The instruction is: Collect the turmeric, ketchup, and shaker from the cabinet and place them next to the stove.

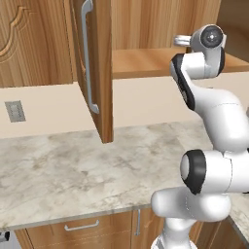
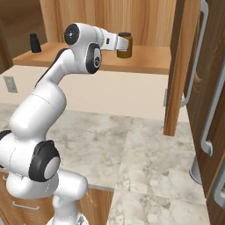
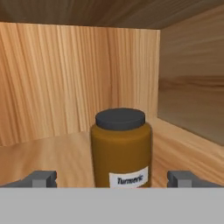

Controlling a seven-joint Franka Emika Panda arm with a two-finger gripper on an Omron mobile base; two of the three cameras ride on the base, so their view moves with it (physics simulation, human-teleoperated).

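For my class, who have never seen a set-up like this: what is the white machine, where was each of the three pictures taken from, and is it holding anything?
It is a white jointed robot arm in a computer-drawn kitchen. Two pictures come from cameras behind it, left and right; the third looks out from its hand. The arm reaches into an open brown wooden wall cabinet. Its two-finger gripper is open, one tip on each side of a small glass turmeric jar with a dark lid, not yet gripping it. A small dark container stands farther along the shelf. Below is a pale marble counter.
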